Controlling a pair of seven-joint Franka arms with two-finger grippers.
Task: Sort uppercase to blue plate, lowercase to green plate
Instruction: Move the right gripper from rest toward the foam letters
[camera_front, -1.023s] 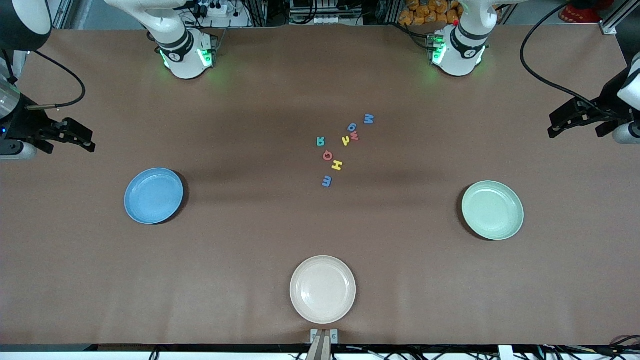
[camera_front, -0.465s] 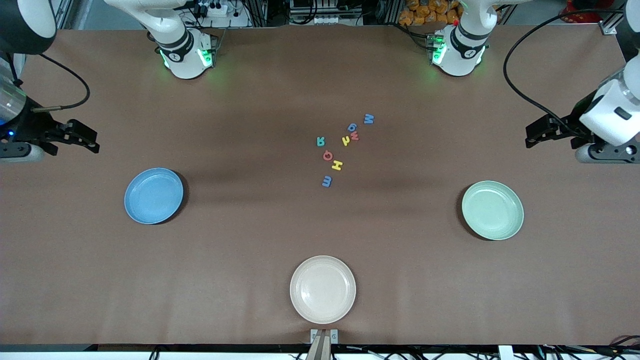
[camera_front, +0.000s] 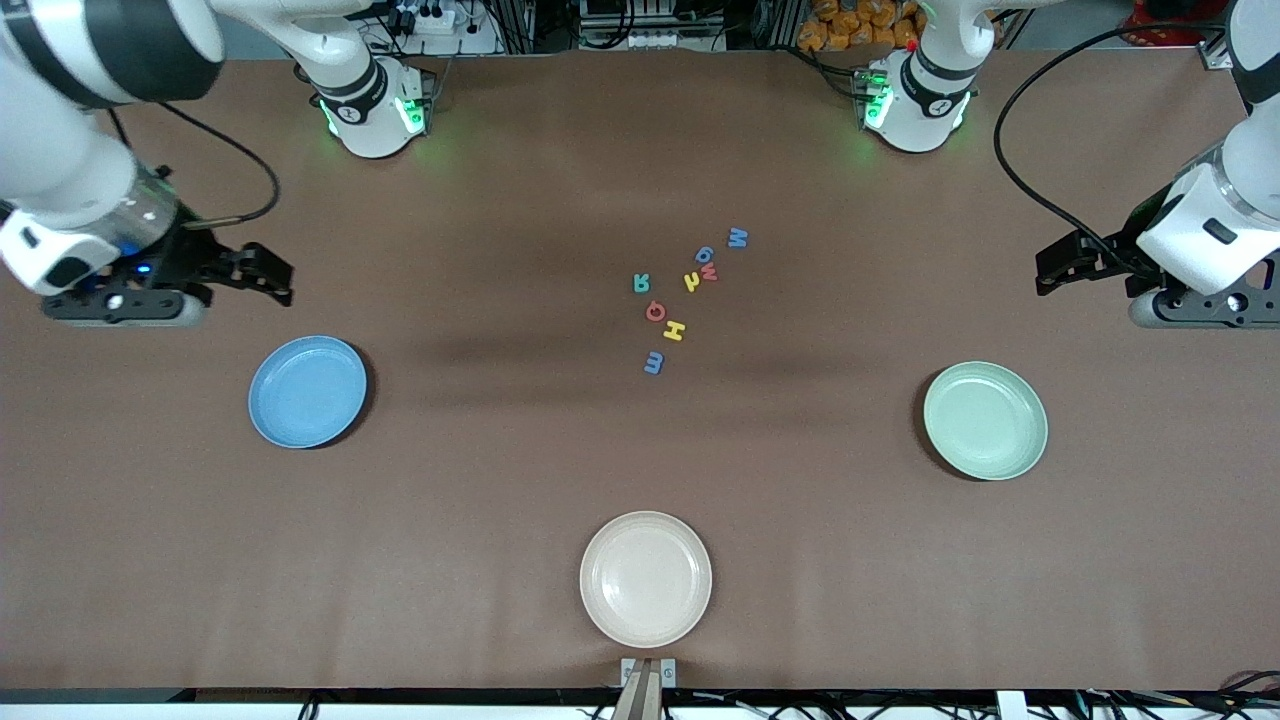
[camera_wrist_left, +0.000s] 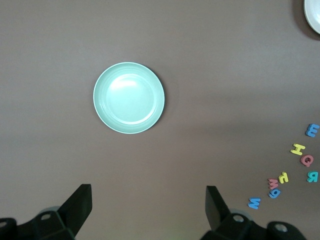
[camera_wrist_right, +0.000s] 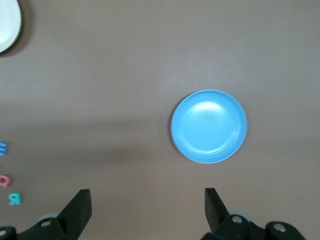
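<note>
Swinging in from the counter's ends, both hands, right hand (camera_front: 262, 272) and left hand (camera_front: 1062, 265), fingers apart, empty; letters (camera_front: 672, 300) still clustered mid-counter, blue plate (camera_front: 307, 391) and green plate (camera_front: 985, 420) bare; sorting hasn't started.

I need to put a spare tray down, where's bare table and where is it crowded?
Bare stretches lie between the blue plate and the letters, between the letters and the green plate, and flanking the cream plate. The letter cluster itself is crowded.

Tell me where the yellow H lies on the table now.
In the front view the yellow H lies on the table among the loose letters, touching no plate, between the red ring-shaped letter and the blue m, which lies nearer the camera.
</note>
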